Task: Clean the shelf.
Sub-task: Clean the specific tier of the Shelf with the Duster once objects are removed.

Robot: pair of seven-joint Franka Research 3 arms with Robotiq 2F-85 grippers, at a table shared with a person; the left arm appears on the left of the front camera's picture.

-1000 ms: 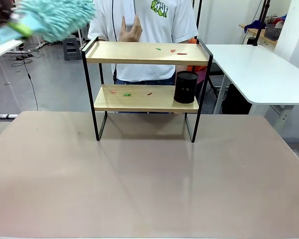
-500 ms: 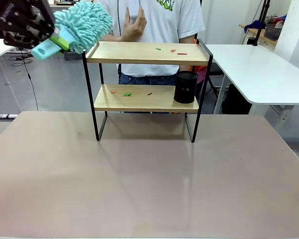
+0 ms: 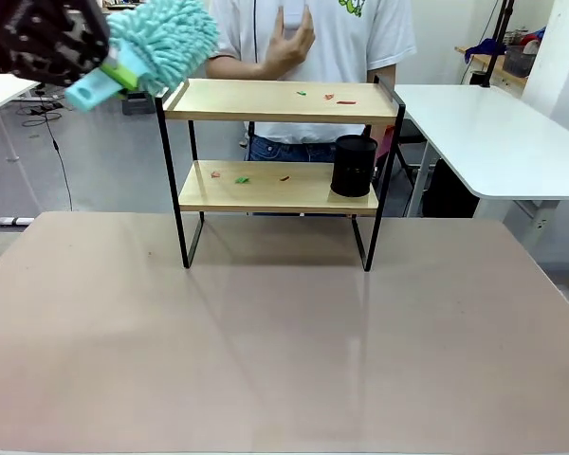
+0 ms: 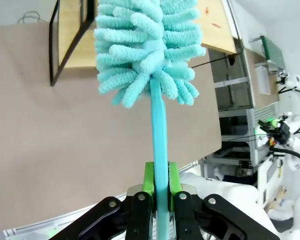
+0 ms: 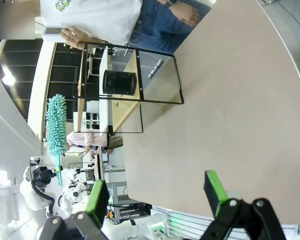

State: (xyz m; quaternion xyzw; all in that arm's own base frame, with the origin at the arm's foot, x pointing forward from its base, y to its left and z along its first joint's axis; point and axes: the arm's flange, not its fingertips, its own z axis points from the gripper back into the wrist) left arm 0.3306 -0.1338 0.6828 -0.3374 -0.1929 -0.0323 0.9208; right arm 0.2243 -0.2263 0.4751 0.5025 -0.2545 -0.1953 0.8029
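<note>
The left pincer [image 4: 160,179] is clamping the duster [image 3: 166,43] by its handle, poising its head at the shelf's [image 3: 266,101] upper left corner, with the top board running rightward.

The shelf [image 3: 275,100] has its top board open from above — just small scraps [image 3: 328,96] on it, the duster [image 3: 166,38] head at its left corner. Below, a black cup [image 3: 354,166] blocks the right end; a person [image 3: 313,38] stands close behind.

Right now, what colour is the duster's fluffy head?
The duster head is turquoise, like its handle; clearest in the left wrist view.
</note>
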